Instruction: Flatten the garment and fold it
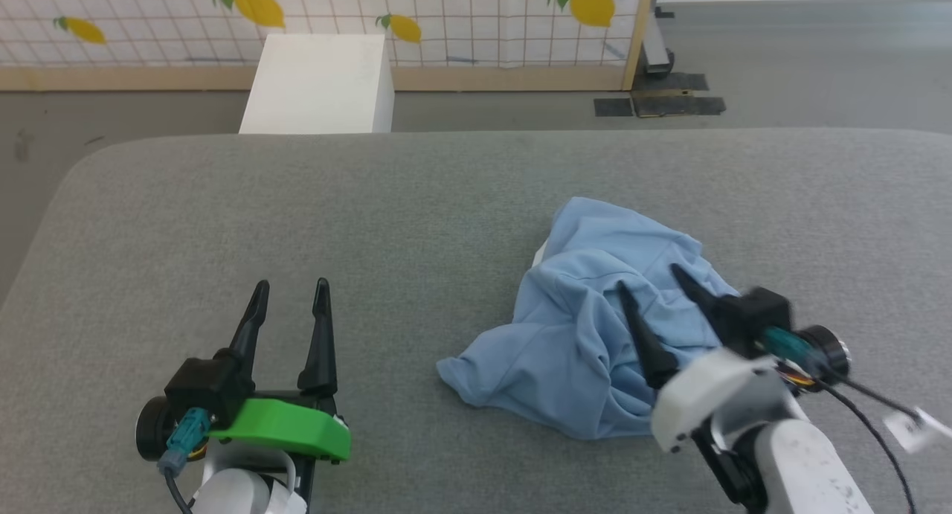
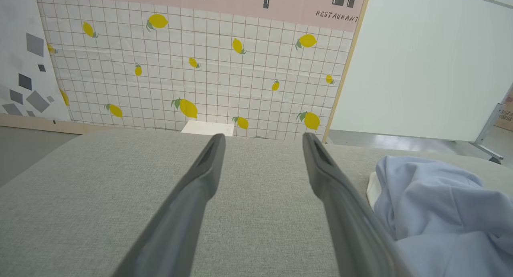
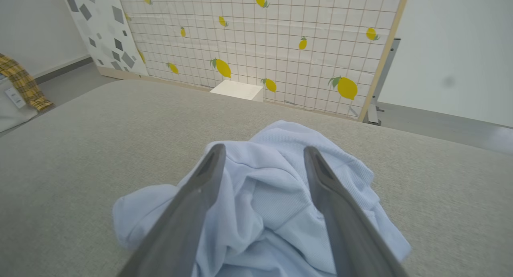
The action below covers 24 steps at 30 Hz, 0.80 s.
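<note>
The garment (image 1: 587, 313) is a light blue knit T-shirt lying crumpled in a heap on the grey padded table (image 1: 416, 201), right of centre; a bit of white shows at its far left edge. My right gripper (image 1: 648, 277) hangs open just above the heap's near right side, fingers spread and pointing over the folds, nothing between them; the right wrist view has the garment (image 3: 268, 193) bunched under both fingers. My left gripper (image 1: 290, 285) stands open over bare table at the lower left, well apart from the cloth. The left wrist view catches the garment (image 2: 437, 205) at its right edge.
A white box (image 1: 320, 82) stands on the floor beyond the table's far edge, before a lemon-print grid panel (image 1: 446, 15). Grey floor lies to the right of the panel. Open grey tabletop stretches left and behind the heap.
</note>
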Motion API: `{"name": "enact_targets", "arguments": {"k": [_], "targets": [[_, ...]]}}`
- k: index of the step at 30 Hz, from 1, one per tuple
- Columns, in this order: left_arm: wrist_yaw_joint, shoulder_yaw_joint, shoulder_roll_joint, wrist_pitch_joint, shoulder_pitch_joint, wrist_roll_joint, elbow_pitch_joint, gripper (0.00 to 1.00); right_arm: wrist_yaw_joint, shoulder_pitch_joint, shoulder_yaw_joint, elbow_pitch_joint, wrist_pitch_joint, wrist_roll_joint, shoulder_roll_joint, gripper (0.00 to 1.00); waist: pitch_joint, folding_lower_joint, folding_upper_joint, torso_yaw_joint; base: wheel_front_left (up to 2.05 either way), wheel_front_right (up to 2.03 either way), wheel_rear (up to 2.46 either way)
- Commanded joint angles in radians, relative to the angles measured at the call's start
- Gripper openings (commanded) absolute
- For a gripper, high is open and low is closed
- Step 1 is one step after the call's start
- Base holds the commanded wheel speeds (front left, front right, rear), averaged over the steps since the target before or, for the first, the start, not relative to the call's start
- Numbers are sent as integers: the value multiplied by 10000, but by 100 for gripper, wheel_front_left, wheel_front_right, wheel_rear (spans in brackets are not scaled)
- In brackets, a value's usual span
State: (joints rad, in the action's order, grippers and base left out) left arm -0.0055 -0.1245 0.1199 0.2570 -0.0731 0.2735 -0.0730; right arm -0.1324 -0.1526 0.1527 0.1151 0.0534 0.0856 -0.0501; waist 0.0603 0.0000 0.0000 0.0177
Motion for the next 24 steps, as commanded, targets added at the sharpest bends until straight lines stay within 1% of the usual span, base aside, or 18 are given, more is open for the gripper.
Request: {"name": "enact_targets", "arguments": {"k": [1, 6, 10, 11, 12, 15, 18, 20, 24], "targets": [[-134, 102, -94, 46, -18, -112, 13, 100, 17, -303, 238, 203, 470, 141, -7, 100, 164, 0, 0, 185, 0, 0, 0], [-410, 232, -336, 47, -130, -262, -114, 100, 17, -862, 747, 848, 2477, 303, -19, 100, 277, 0, 0, 405, 0, 0, 0], [-534, 333, -463, 47, -175, -358, -151, 100, 17, -1027, 1293, 1023, 3921, 382, -140, 100, 295, 0, 0, 533, 0, 0, 0], [-564, 364, -488, 47, -172, -383, -162, 100, 17, -1041, 1394, 1011, 4222, 415, -191, 31, 295, 0, 0, 554, 0, 0, 0], [-588, 384, -505, 47, -170, -407, -179, 100, 17, -1055, 1487, 969, 4382, 462, -235, 0, 289, 0, 0, 566, 0, 0, 0], [-648, 478, -554, 47, -139, -473, -228, 100, 17, -1031, 1606, 726, 4654, 696, -343, 0, 245, 0, 0, 548, 0, 0, 0], [-691, 558, -585, 47, -60, -549, -267, 100, 17, -1039, 1436, 320, 4318, 869, -345, 0, 166, 0, 0, 449, 0, 0, 0], [-716, 591, -603, 47, -22, -596, -305, 100, 17, -1047, 1086, -4, 3936, 921, -325, 0, 119, 0, 0, 364, 0, 0, 0], [-765, 632, -628, 47, 31, -687, -341, 100, 17, -949, -57, -720, 3276, 778, -263, 0, 21, 0, 0, 182, 0, 0, 0]]}}
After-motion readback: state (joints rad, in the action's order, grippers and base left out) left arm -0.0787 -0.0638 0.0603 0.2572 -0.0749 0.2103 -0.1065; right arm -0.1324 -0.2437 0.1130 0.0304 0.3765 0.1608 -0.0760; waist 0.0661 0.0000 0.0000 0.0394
